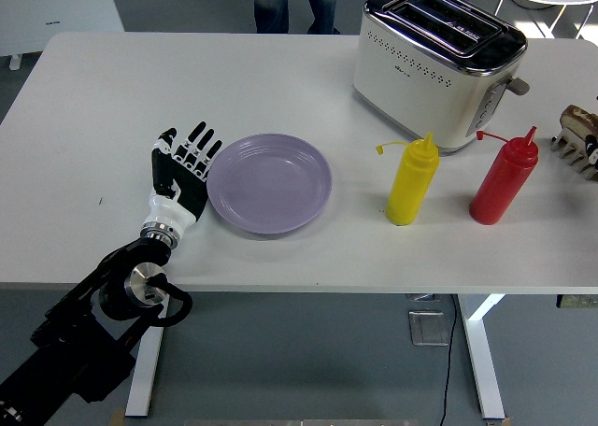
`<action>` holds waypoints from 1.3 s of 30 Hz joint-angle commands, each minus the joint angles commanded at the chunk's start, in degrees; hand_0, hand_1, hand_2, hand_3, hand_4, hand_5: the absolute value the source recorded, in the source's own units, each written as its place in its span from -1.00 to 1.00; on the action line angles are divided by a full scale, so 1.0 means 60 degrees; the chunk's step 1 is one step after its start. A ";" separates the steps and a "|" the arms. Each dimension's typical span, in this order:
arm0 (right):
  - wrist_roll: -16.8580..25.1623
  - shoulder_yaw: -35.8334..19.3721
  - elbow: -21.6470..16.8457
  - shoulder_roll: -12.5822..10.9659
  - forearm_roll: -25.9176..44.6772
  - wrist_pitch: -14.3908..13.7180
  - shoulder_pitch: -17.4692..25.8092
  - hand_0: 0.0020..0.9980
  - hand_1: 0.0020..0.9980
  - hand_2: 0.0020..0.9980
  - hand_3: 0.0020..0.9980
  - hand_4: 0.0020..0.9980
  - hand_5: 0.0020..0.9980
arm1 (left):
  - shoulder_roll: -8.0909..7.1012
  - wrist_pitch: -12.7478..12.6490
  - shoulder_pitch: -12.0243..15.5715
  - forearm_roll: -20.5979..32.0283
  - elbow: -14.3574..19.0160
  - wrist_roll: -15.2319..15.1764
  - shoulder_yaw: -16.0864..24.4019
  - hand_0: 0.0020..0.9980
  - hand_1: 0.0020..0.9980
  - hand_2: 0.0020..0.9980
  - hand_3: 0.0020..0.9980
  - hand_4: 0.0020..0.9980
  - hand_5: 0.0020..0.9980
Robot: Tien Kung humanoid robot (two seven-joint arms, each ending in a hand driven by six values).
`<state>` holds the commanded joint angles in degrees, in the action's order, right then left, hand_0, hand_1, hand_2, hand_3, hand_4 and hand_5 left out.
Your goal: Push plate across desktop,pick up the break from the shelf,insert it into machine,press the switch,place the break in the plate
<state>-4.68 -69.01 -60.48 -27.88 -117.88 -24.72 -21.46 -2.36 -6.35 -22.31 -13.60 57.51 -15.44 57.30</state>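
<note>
On table: lilac plate [269, 183] bare; left robot hand [184, 171] flat, fingers extended, touching rim.

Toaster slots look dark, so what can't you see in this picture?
- Inside the toaster slots: too dark in the head view.
- The bread rack: cut off by the right edge.
- The person: only legs show, cut by the top edge.
- The right hand: mostly out of view.
- Whether the left hand touches the purple plate: too close to tell.
</note>
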 joint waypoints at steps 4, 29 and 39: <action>-0.0066 0.0166 0.0170 0.0017 -0.0218 -0.0125 -0.0176 0.14 0.20 0.20 0.40 0.25 -0.74 | 0.0060 0.0070 -0.0136 0.0118 -0.0086 -0.0003 -0.0282 0.82 0.83 0.80 0.60 0.11 1.00; -0.0123 0.0570 0.0432 -0.0031 -0.0243 -0.0620 -0.0579 -0.28 -0.14 -0.05 0.06 -0.03 -1.00 | 0.0210 0.0114 -0.0465 0.0215 -0.0004 -0.0098 -0.0416 0.82 0.82 0.80 0.60 0.12 1.00; -0.0061 0.0229 -0.0176 -0.0217 -0.0035 -0.1110 -0.0566 -0.28 -0.22 -0.12 0.03 -0.24 -1.00 | 0.0145 0.0027 -0.0278 0.0038 0.0352 -0.0106 0.0070 0.81 0.82 0.80 0.59 0.12 1.00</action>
<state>-5.04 -67.63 -61.54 -29.18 -118.09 -31.38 -24.86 -1.49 -6.19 -23.98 -13.37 59.62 -16.07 57.72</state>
